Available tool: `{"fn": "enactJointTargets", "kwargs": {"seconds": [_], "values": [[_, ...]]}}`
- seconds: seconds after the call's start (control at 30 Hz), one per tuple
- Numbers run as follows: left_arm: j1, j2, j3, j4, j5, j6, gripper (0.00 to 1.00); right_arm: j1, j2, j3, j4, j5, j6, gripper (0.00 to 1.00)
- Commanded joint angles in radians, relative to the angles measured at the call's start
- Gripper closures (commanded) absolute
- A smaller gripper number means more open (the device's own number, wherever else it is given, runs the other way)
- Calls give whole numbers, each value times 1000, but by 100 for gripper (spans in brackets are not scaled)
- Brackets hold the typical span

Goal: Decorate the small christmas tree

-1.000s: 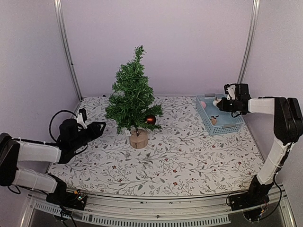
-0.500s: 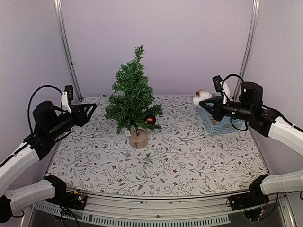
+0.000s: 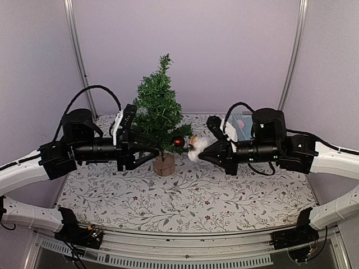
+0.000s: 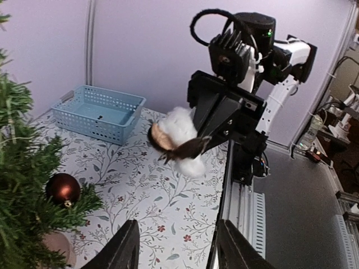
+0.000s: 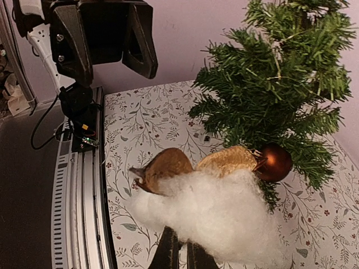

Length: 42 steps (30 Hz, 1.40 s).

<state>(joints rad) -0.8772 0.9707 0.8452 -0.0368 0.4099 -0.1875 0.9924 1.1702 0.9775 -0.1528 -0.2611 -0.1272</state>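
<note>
Cloth w/ a leaf-and-berry print covers the counter (image 3: 213, 196). On it, left of centre and toward the back, we see the small christmas tree (image 3: 159, 106) standing upright on its pale wooden stump. At the back right sits a blue basket (image 4: 84, 126). We can't tell what's left in it, since the right arm hides most of it from above.

Both arms reach in at the tree from opposite sides. The left pincer (image 4: 176, 224) is released, fingers spread w/ nothing btw them, just beside the lower branches on the tree's left. The right pincer (image 5: 180, 249) is clenched on a fluffy white ornament (image 3: 196, 150) w/ brown-gold bits. It holds the ornament off the counter, just beside the lower right branches. Smallest item: one red bauble (image 3: 178, 142) hanging from a low branch on that same side, close to the ornament.

Progress, as we judge it: early. One decoration is on and a 2nd is at the tree but not yet hung. Most branches are bare. Left to do, prob.: seat the ornament on a branch, let go, then fetch whatever else the basket has.
</note>
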Motion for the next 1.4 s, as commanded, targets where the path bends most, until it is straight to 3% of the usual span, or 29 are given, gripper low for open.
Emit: {"fn": "enactJointTargets", "kwargs": {"seconds": [0.0,0.3,0.4,0.57,0.9,1.1,1.37], "values": [[-109,53,22,39,-14,22,51,107,95,91,-4,124,-84,100],[-164,69,-26,148,-1,5,54,176,195,158,4,114,-156,100],[-166,78,-34,150,-22,5,60,180,203,161,17,104,-159,100],[-166,76,-32,137,-130,5,60,187,200,162,26,90,-165,100],[-144,42,-58,132,-153,-22,63,191,202,152,43,140,-175,100],[11,-9,-111,203,40,-196,63,219,179,106,46,231,-287,100],[14,72,-90,196,160,-241,63,256,211,119,47,319,-372,100]]}}
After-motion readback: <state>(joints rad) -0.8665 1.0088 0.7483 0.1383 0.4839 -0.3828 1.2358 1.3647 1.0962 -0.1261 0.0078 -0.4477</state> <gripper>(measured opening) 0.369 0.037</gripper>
